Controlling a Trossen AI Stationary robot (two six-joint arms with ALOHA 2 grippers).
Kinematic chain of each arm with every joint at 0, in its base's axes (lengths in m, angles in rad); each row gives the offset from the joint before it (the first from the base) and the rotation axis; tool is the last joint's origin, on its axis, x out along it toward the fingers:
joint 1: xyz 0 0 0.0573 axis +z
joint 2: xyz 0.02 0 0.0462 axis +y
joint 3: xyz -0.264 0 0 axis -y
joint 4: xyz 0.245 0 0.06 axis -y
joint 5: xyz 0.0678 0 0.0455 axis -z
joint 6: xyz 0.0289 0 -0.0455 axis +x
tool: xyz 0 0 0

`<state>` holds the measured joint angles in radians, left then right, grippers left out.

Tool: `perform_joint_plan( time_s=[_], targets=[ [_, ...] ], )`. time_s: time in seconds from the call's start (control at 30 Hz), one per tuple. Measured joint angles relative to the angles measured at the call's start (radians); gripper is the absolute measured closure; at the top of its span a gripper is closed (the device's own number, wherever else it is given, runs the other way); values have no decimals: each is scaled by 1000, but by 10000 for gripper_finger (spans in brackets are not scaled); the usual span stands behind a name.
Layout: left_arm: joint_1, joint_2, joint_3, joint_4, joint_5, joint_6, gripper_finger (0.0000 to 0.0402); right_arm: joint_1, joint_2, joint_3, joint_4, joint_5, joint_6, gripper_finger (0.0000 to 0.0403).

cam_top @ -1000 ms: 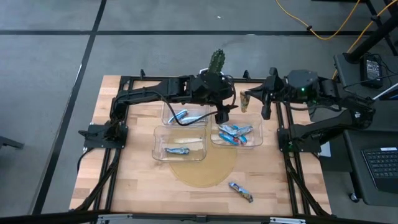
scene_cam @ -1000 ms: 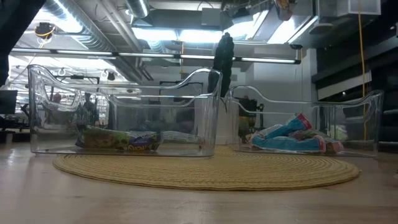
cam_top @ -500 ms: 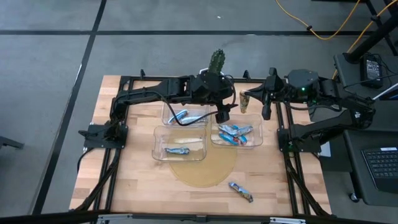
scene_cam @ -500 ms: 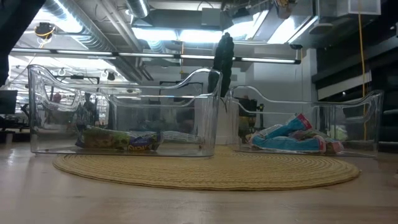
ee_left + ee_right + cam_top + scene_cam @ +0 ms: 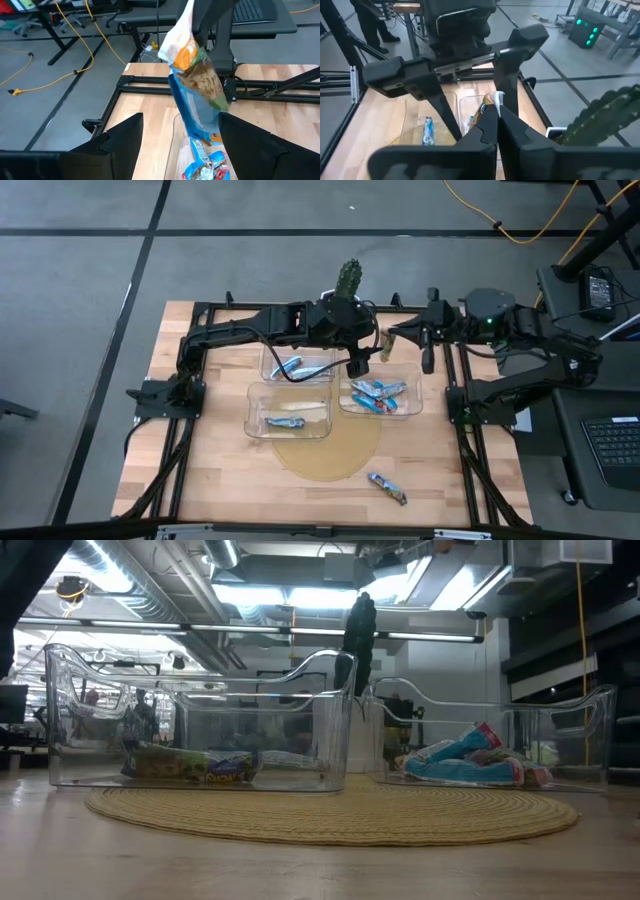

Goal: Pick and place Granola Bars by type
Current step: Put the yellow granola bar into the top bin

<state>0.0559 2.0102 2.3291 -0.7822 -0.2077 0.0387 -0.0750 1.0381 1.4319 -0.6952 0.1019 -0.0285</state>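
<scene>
Fingers of the right gripper [image 5: 496, 116] are pinched shut on one end of a brownish-green granola bar [image 5: 396, 337], holding it up near the table's far edge, probably for handing to the left gripper [image 5: 358, 363], which waits just beside it with jaws wide apart and nothing between them. Of the three clear bins, the far bin [image 5: 272, 370] holds silver-blue bars, the near-left bin [image 5: 256, 424] a multicoloured bar, and the right bin [image 5: 410, 406] bright blue ones. One more bar [image 5: 387, 488] lies loose near the table's near edge.
</scene>
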Motion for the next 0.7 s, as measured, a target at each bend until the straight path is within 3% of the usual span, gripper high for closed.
perform_joint_plan(
  time_s=[0.3,0.7],
  targets=[
    [0,0,0,0,1,0,150,0,33,0,58,-78,-29,397],
    [-1,0,0,1,13,-22,150,0,58,0,65,-104,-41,397]
  ],
)
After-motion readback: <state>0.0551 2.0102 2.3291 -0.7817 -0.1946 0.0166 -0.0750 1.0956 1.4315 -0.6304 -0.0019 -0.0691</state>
